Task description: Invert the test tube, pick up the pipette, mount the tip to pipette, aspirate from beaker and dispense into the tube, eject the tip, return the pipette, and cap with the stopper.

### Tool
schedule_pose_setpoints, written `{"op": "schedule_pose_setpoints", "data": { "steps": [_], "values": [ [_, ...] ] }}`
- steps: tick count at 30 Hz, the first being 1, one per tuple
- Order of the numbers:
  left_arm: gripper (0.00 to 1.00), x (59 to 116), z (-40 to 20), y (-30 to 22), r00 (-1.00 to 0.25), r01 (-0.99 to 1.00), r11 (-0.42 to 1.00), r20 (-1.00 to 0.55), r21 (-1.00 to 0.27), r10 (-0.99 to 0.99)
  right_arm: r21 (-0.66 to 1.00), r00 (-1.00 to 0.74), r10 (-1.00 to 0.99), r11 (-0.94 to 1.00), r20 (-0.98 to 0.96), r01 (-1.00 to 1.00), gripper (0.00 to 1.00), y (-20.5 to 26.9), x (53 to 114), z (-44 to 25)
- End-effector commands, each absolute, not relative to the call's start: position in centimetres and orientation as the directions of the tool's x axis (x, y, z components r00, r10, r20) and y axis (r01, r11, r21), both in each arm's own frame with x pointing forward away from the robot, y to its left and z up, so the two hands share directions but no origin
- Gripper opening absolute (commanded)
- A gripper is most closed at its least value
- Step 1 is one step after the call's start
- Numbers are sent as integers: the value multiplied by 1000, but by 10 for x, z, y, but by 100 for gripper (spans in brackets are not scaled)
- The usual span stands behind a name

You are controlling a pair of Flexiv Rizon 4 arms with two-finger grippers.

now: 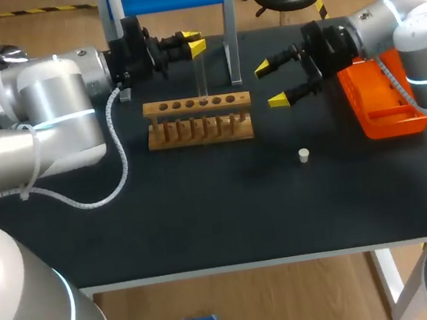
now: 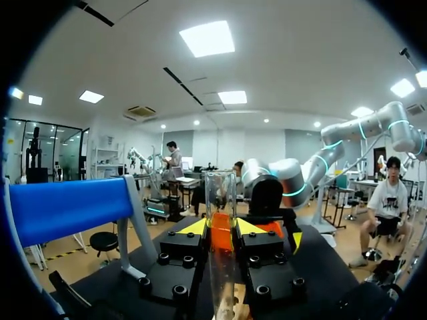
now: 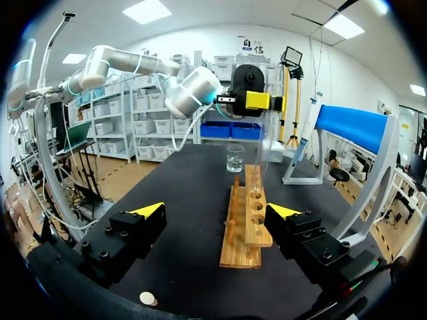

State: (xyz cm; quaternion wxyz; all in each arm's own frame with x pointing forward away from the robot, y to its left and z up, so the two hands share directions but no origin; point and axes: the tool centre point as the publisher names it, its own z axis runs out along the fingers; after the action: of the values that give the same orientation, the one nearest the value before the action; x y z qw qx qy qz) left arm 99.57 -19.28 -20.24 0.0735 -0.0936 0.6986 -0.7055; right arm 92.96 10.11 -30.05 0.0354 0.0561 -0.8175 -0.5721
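We judge only the first step done: our left gripper (image 1: pixel 195 41) pinches the test tube (image 1: pixel 202 78) standing mouth-up in the wooden rack (image 1: pixel 198 121), our right gripper (image 1: pixel 270 83) hangs spread, and all pipetting and the stopper (image 1: pixel 303 155) are left.

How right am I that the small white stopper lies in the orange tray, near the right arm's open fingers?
Not quite. The head view shows the white stopper lying on the bare black table, apart from the orange tray, not in it. The rest holds: it is near the right arm's fingers, which stand open.
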Motion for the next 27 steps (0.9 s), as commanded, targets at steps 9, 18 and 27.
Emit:
{"op": "schedule_pose_setpoints", "data": {
  "steps": [9, 18, 27],
  "values": [
    [0, 997, -213, -193, -970, -23, -35, 31, -999, -241, 939, -991, -134, 341, -6, -52, 100, 100, 930, -300],
    [0, 998, -217, -192, -968, -21, -32, 29, -999, -249, 939, -991, -134, 341, -6, -52, 100, 100, 930, -300],
    [0, 997, -225, -192, -966, 3, -3, -2, -1000, -259, 939, -991, -134, 341, -6, -52, 100, 100, 930, -300]
  ]
}}
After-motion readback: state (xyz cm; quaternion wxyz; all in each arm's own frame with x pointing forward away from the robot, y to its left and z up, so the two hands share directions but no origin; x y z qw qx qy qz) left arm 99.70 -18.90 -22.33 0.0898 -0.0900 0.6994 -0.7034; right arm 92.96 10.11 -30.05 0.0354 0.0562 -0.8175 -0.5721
